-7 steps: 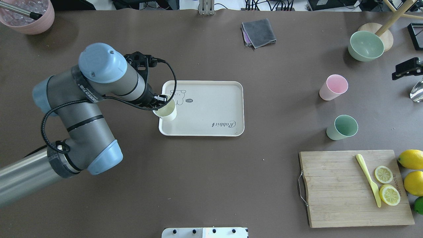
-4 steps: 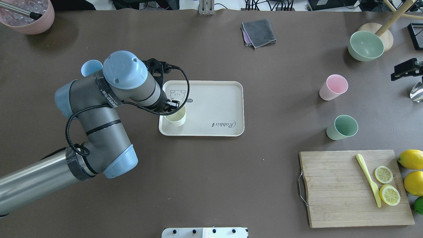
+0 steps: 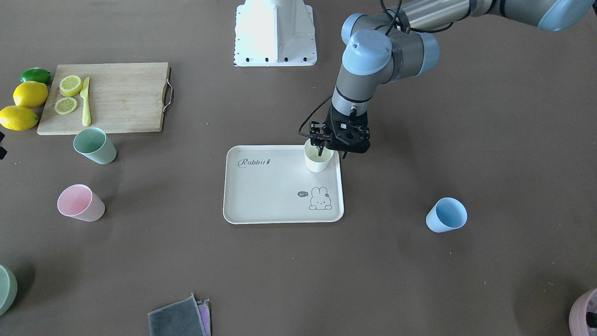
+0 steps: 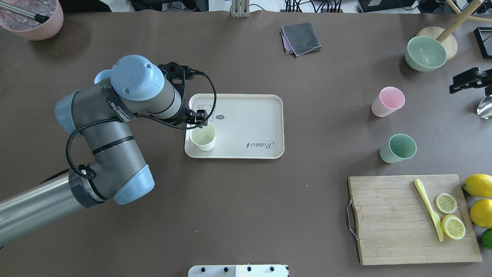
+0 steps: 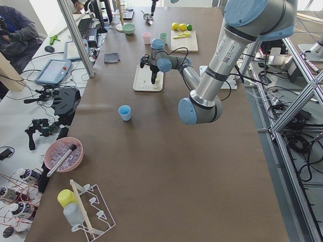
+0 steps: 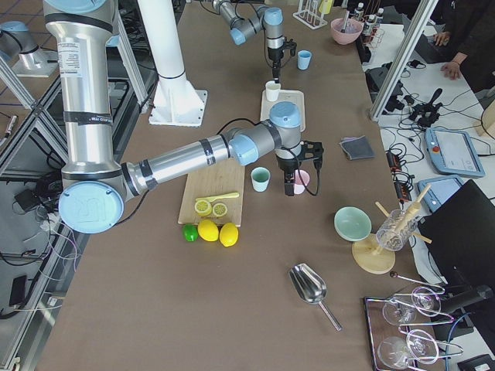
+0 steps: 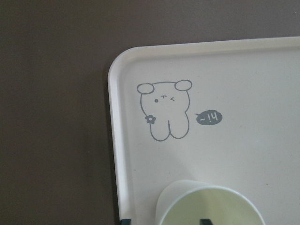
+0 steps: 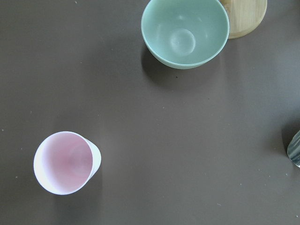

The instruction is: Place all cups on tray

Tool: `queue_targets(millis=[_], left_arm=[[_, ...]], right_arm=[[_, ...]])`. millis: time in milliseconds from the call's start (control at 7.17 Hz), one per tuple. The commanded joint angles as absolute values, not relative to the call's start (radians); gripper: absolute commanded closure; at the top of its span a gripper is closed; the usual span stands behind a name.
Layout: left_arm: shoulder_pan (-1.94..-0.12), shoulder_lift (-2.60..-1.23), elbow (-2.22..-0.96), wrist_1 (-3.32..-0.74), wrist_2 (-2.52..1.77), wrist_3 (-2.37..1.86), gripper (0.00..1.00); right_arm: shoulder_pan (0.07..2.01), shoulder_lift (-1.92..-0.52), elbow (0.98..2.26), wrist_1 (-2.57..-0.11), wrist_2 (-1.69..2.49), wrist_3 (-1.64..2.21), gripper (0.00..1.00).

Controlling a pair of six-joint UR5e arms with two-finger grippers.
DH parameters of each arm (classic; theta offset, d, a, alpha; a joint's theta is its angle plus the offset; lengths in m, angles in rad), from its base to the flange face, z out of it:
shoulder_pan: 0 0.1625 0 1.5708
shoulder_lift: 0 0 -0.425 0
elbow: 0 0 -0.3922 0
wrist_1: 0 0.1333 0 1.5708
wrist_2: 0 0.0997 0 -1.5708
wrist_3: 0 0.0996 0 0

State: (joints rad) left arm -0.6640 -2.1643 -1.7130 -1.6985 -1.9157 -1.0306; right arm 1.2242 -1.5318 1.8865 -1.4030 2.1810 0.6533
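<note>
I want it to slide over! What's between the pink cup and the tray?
Nothing. Only bare brown table lies between the pink cup and the tray, seen in the overhead view.

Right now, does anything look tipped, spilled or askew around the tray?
Nothing stands out. The cream-white cup stands upright inside the tray, near its corner. The pink cup, mint green cup and light blue cup are upright on the table, simply not yet on the tray.
</note>
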Motion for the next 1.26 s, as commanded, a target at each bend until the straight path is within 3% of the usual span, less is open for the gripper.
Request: queue_targets(millis=[0, 140, 419, 837, 977, 1116], left_arm=[[-0.887, -2.021, -1.895, -1.547, -2.067, -0.766, 0.02], [-0.981, -1.890, -1.975, -1.517, -2.098, -0.583, 0.02], [-1.156, -1.731, -1.979, -1.525, -2.178, -0.280, 0.02], [-1.177, -1.715, -1.980, -1.528, -2.180, -0.252, 0.02], [-1.175, -1.715, -1.982, -1.528, -2.180, -0.252, 0.02], [-1.175, -1.717, -1.980, -1.528, -2.180, -0.252, 0.02]], right_arm=[[1.221, -1.442, 1.791, -1.404, 2.181, 0.650, 0.01], [1.200, -1.410, 1.754, -1.404, 2.180, 0.652, 0.03], [1.143, -1.346, 1.680, -1.399, 2.178, 0.656, 0.06], [1.059, -1.341, 1.531, -1.209, 2.146, 0.669, 0.17], [1.040, -1.344, 1.531, -1.200, 2.140, 0.695, 0.24], [1.014, -1.344, 1.529, -1.198, 2.119, 0.716, 0.46]])
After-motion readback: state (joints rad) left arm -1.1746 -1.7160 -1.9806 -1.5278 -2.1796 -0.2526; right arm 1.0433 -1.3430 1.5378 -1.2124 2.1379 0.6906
